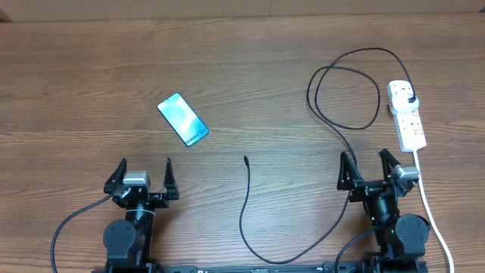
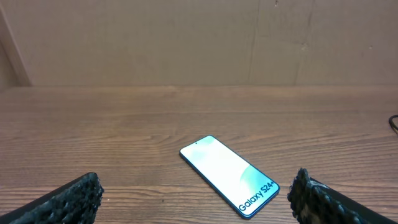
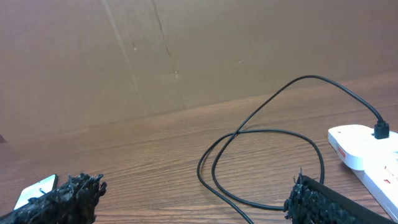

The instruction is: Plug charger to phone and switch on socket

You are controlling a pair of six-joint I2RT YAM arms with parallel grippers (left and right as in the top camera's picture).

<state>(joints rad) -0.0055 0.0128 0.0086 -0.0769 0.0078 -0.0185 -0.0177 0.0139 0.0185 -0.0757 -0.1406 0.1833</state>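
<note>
**Overhead, one phone, one charger and one socket lie on a wooden tabletop before two spread hands**

Two robot arms sit at the near edge of a brown wood-grain tabletop (image 1: 91, 76). Each arm ends in one hand with two black fingers. The left hand (image 1: 145, 163) is spread wide and holds nothing. The right hand (image 1: 364, 155) is also spread wide and holds nothing.

One phone (image 1: 183, 120) lies flat, screen up, beyond the left hand and apart from it. It is turned on a diagonal. Its screen is light blue, with dark lettering at the end nearer the robot. In the left wrist view the phone (image 2: 229, 176) lies between the two fingers (image 2: 68, 199), farther off, and the lettering reads "Galaxy S24+".

One charger (image 1: 248, 186), a thin black cable, crosses the tabletop. Its connector tip (image 1: 245, 158) rests between the two arms, to the right of the phone and not touching it. From the tip the cable runs toward the near edge, bends right, passes under the right arm and makes one wide loop beyond the right hand. It ends in one black plug (image 1: 409, 96), seated in the far end of the socket.

One socket (image 1: 408, 114), a long white power strip with small red marks, lies beyond and to the right of the right hand. One thick white cord (image 1: 432, 205) leaves its near end and runs to the near edge. The right wrist view shows the loop (image 3: 249, 132) and the plug (image 3: 381, 130) standing on the strip (image 3: 360, 146).
</note>
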